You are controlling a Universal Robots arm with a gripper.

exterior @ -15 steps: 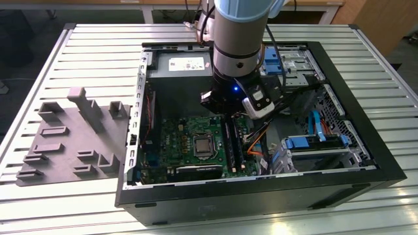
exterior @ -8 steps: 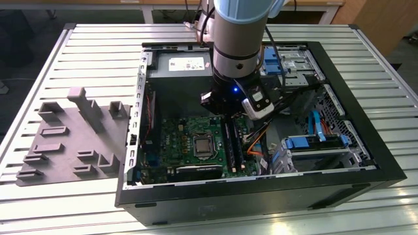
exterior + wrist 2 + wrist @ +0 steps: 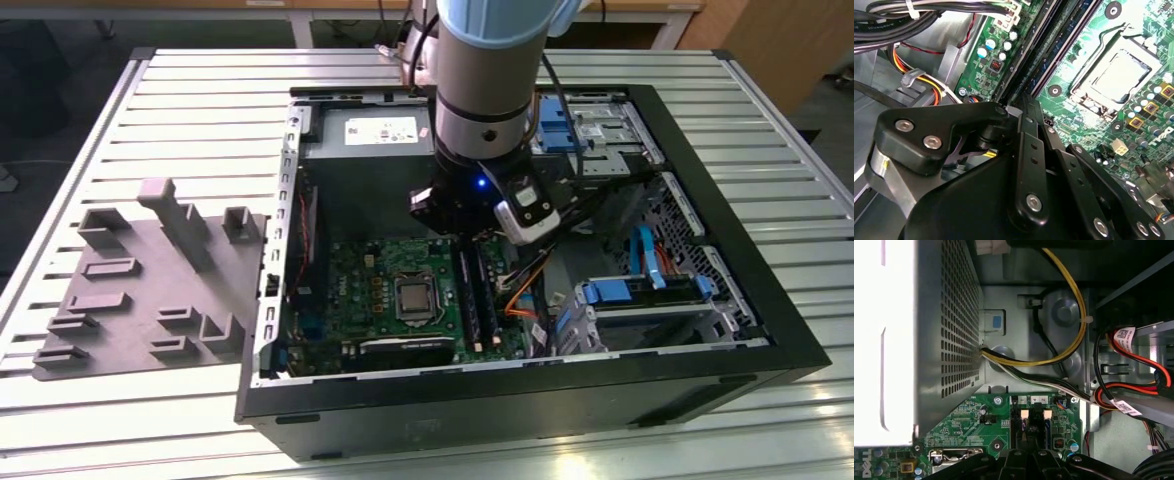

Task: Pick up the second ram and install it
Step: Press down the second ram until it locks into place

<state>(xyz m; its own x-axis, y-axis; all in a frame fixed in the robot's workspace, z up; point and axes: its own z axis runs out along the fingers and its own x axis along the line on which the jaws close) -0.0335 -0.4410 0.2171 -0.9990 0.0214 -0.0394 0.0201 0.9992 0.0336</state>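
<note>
Arm reaches down into the open computer case (image 3: 747,340) on the slatted table (image 3: 160,100), with the gripper (image 3: 461,232) low over the far end of the black memory slots (image 3: 477,295) on the green motherboard (image 3: 367,290). In the exterior view the arm's own body hides the fingertips. In the second wrist view the black gripper linkage (image 3: 1029,165) takes up the foreground; the finger bars look drawn close together, edge-on to the slots (image 3: 1054,55), and the claw is fully closed, but the tips are out of sight and I cannot tell whether it grips anything. The second ram: a dark stick (image 3: 1046,67) appears to lie along the slot channel ahead of the fingers, hard to separate from the slot plastic; seated or not, cannot tell. The first wrist view shows slot ends with white latches (image 3: 1034,415) just past the finger links, plus the perforated power supply (image 3: 949,325) and yellow cabling (image 3: 1074,335). CPU socket (image 3: 1121,72) sits beside the slots. Gray moulded fixture (image 3: 147,275) sits on the table at the exterior view's left, outside the case.
</note>
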